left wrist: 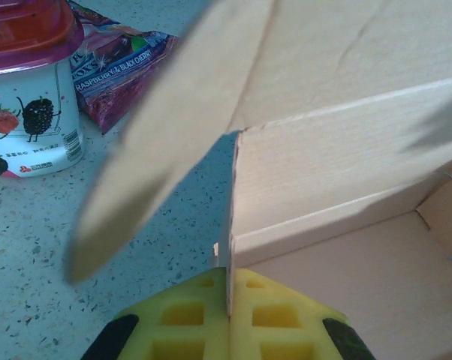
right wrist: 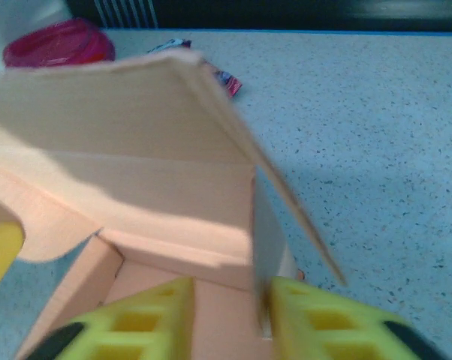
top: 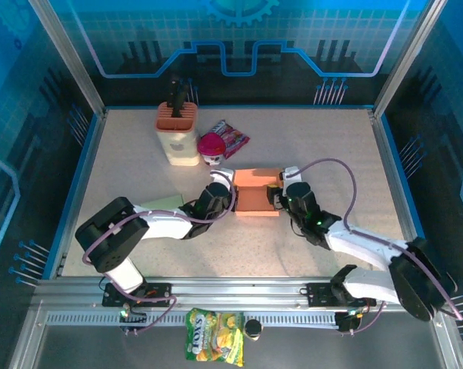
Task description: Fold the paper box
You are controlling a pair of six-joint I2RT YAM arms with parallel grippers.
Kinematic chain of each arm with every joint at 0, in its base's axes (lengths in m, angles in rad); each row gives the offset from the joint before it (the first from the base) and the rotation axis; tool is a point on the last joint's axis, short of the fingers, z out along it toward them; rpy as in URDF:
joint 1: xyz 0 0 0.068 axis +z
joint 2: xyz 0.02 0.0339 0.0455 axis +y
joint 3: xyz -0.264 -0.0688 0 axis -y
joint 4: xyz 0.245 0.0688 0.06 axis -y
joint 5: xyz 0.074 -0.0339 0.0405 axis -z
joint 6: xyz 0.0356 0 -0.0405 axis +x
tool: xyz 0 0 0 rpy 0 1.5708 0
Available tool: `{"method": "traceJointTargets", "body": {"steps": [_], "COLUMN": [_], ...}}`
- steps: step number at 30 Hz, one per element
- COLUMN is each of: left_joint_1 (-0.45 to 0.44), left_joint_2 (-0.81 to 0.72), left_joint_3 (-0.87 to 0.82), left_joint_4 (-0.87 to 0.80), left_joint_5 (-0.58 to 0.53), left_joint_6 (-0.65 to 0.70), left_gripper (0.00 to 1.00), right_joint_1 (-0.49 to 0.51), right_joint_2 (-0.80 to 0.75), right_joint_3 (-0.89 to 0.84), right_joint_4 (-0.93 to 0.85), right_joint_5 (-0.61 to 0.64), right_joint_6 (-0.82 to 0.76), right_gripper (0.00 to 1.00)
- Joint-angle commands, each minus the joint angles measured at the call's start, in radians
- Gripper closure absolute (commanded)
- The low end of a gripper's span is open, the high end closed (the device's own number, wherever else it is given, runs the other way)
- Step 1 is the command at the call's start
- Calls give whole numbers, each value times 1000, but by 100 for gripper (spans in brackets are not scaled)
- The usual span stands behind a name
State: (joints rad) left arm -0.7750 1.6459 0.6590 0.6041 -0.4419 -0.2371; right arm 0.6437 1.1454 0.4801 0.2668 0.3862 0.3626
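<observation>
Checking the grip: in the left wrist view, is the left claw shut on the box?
Yes, the left claw pinches the thin wall of the box, no gap.

Pincer (left wrist: 227, 319) tight on paper box (left wrist: 339, 172) (wall edge)

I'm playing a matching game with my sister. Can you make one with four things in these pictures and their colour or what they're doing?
Things:
1. paper box
2. cup
3. snack bag
4. left gripper

Matches:
A. pink lid
B. yellow and green
C. shut on the box's wall
D. orange cardboard, top open

Pairs: 1-D, 2-A, 3-B, 4-C
</observation>
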Motion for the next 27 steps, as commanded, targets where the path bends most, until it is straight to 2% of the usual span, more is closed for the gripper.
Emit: {"method": "traceJointTargets", "body": {"steps": [1,5,7,10,13,17,19,23,27], "left_joint_1": [-4,-4,-2,-2,-1,1,1,5,6], "left_joint_2": [-34,-53,-54,-50,-49,-46,-44,-35,-18], "left_joint_3": [15,26,37,50,48,44,41,33,31], "left_joint_4": [7,-15,-26,-34,-25,-7,4,37,54], "left_joint_5": [-40,-48,-48,-61,-60,-55,-54,-41,-31], "left_joint_6": [85,164,184,198,209,218,222,226,227], "left_gripper": [100,100,100,100,100,100,100,100,100], "right_joint_1": [-36,-66,-82,-106,-198,-414,-482,-518,-506], "right_joint_2": [-94,-177,-202,-233,-242,-143,-48,166,282], "right_joint_3": [69,179,221,276,338,430,486,578,599], "right_joint_4": [-233,-458,-530,-634,-723,-758,-791,-839,-781], "right_joint_5": [-180,-362,-440,-478,-492,-656,-740,-874,-951], "right_joint_6": [41,89,123,178,247,332,360,395,434], "right_gripper": [40,23,20,18,14,16,19,26,32]}}
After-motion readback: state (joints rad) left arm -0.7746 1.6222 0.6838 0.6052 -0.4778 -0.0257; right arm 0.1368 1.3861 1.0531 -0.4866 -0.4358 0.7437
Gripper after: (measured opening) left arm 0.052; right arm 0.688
